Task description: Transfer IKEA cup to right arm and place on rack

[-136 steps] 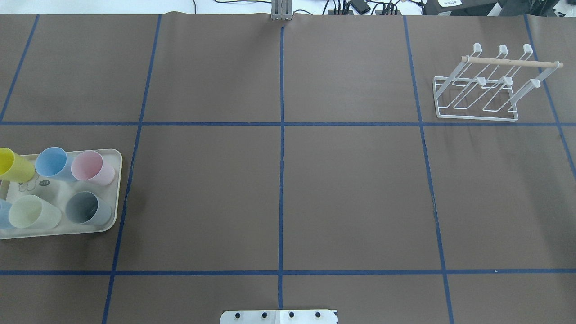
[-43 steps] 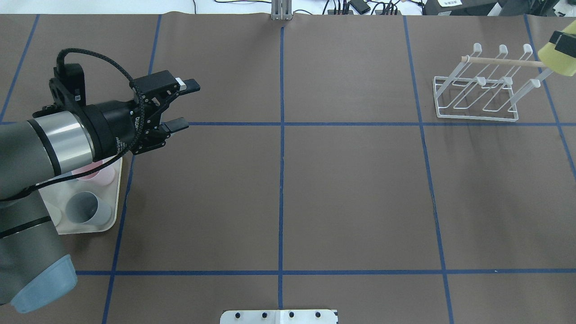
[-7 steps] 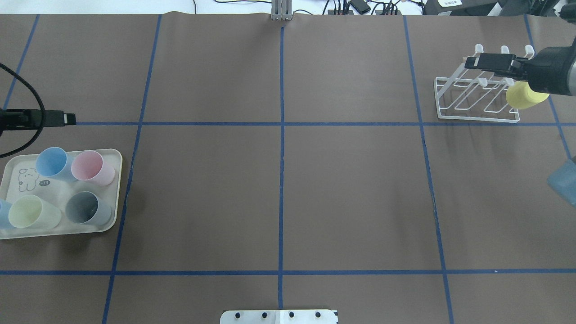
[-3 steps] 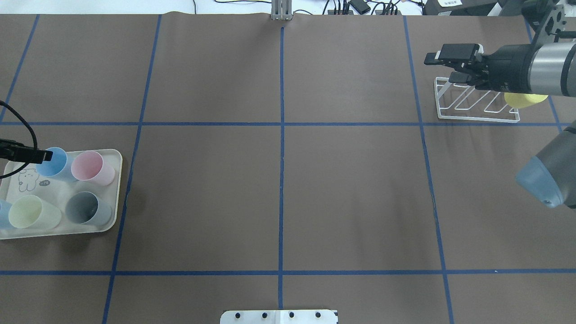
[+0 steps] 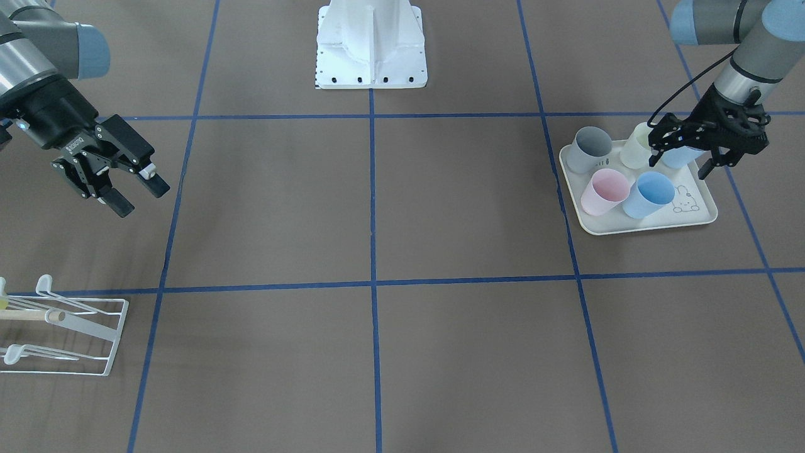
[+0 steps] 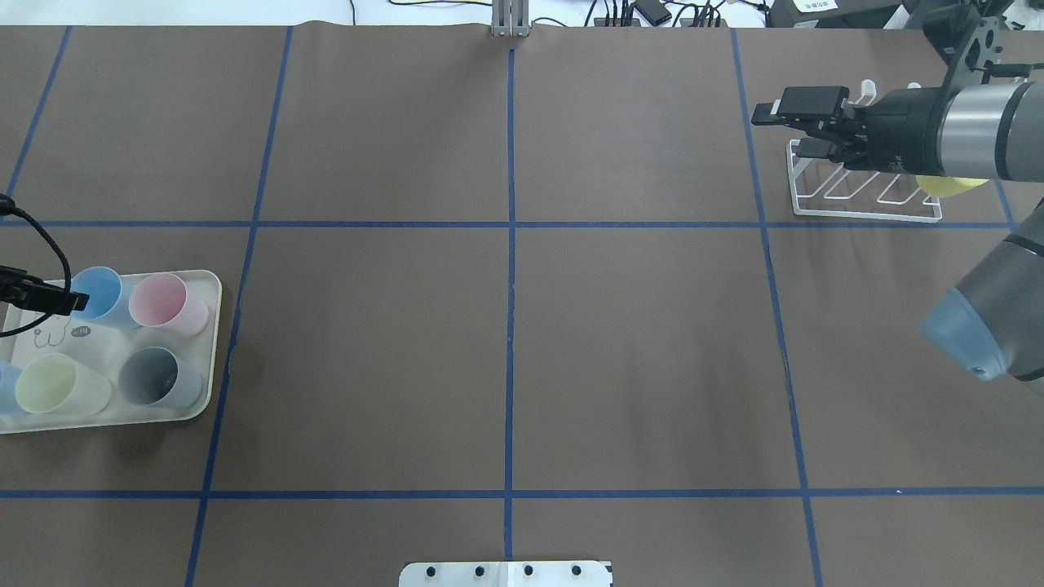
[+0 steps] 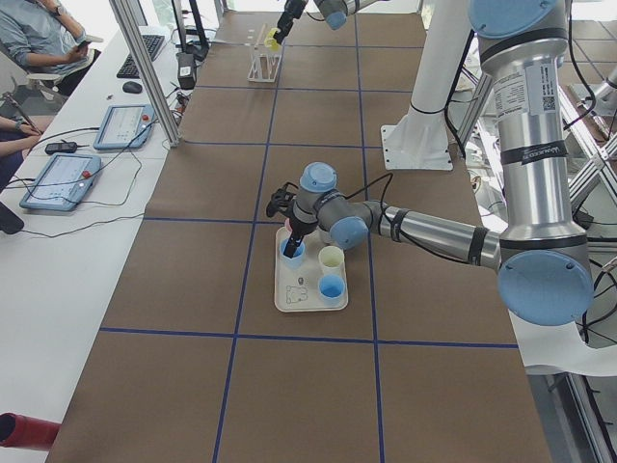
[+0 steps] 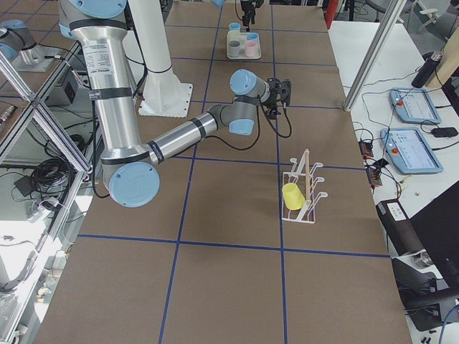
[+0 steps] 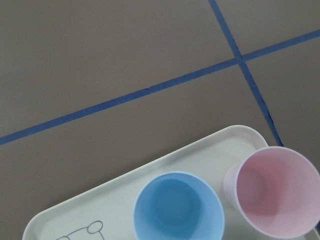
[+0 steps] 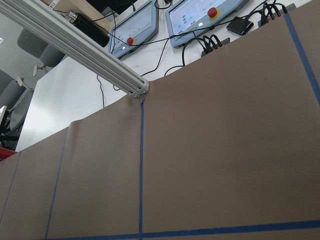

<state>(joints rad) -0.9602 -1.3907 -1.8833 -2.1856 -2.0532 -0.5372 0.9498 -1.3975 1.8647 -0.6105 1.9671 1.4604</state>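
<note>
A yellow cup hangs upside down on the white wire rack at the far right; in the overhead view the right arm covers most of this yellow cup. My right gripper is open and empty, just left of the rack and off the table. The front view shows the same gripper with its jaws spread, well back from the rack. My left gripper is open above the cream tray, close to a blue cup. The left wrist view looks down on that blue cup and a pink cup.
The tray holds several cups: blue, pink, grey, pale green and a light blue one at the frame edge. The robot's white base stands at mid table. Operator tablets and cables lie beyond the far edge.
My right gripper has pulled away leftward from the rack, leaving the yellow cup hanging there. My left gripper has moved from beyond the tray to above the blue cup.
</note>
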